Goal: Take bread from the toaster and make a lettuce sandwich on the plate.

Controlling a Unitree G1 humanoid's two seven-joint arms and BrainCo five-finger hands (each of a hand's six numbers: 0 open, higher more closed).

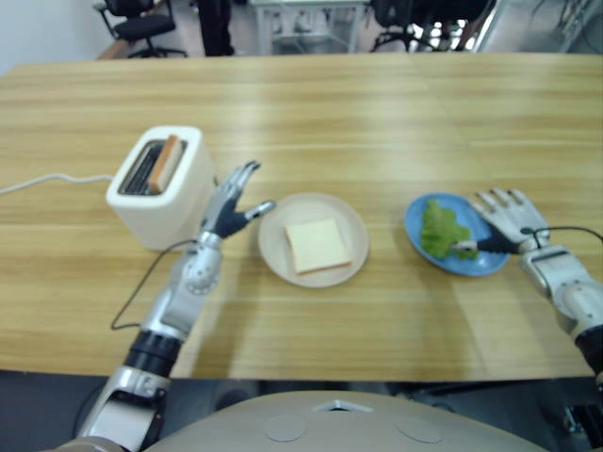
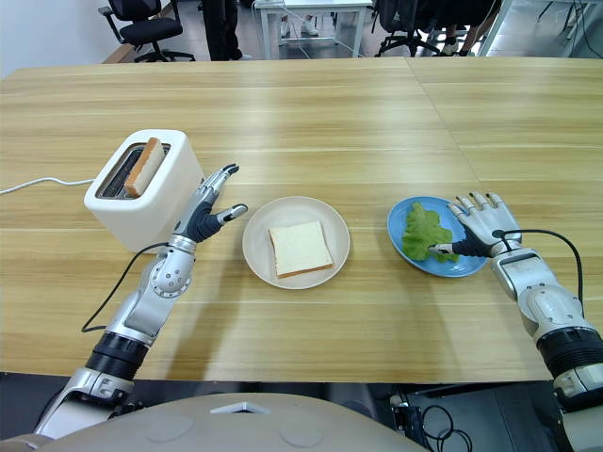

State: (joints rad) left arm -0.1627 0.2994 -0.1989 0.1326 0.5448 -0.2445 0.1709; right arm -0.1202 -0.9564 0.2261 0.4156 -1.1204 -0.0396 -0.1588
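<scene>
A white toaster stands at the left with one slice of bread sticking up from a slot. A second slice of bread lies flat on the beige plate in the middle. My left hand hovers open between toaster and plate, holding nothing. A lettuce leaf rests on a blue plate at the right. My right hand sits at that plate's right rim, fingers spread, with its thumb touching the lettuce's edge.
The toaster's white cord runs off to the left edge. A black cable loops beside my left forearm. Bare wooden table stretches behind the plates. Office chairs stand beyond the far edge.
</scene>
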